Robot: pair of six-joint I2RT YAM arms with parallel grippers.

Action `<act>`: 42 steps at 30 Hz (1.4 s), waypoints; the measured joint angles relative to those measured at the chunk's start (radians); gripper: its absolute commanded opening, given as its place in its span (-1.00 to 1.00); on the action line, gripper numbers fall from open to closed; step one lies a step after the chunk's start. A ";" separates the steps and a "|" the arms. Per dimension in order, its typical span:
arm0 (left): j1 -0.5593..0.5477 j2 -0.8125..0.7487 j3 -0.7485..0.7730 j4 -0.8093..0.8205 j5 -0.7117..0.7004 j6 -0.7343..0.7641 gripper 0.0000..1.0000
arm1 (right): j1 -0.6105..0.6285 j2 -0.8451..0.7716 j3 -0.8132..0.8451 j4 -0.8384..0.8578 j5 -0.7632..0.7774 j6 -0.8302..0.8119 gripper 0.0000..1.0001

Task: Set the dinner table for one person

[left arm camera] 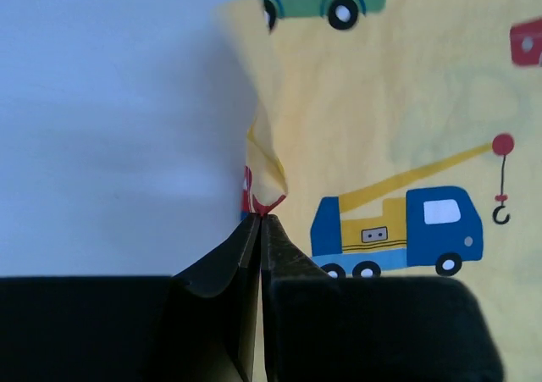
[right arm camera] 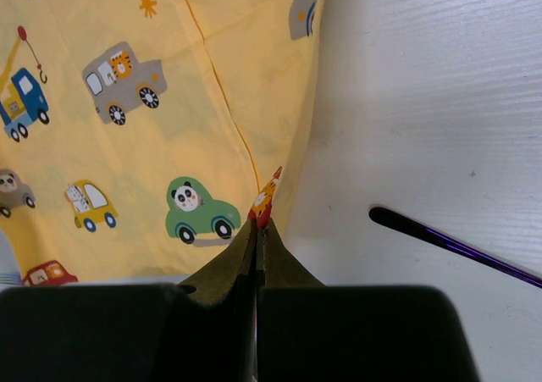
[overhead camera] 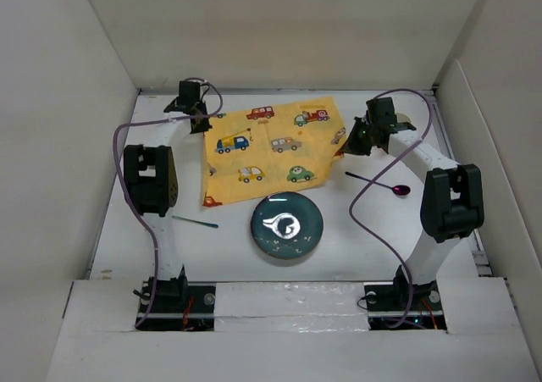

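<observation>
Two pinches: left gripper (left arm camera: 261, 222) and right gripper (right arm camera: 257, 223) each clamp a yellow cloth (overhead camera: 269, 160) edge, white tabletop (overhead camera: 360, 234) just beneath.

left arm (overhead camera: 151, 179) and right arm (overhead camera: 453, 200) extended forward, elbows raised. black left claw (left arm camera: 260, 219) pressed closed, pinching an edge of the yellow car-printed cloth (left arm camera: 406, 102). black right claw (right arm camera: 257, 223) likewise closed on the opposite edge.
</observation>
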 measured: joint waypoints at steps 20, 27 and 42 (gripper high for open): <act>0.127 0.240 0.274 -0.089 0.089 -0.107 -0.42 | 0.000 -0.029 -0.129 -0.027 0.075 -0.001 -1.00; 0.143 0.232 0.280 -0.106 0.019 -0.145 -0.06 | 0.000 -0.030 -0.167 -0.037 0.097 -0.005 -1.00; 0.094 -0.226 -0.027 -0.019 0.008 -0.212 -0.15 | 0.000 -0.033 -0.191 -0.070 0.127 -0.010 -0.40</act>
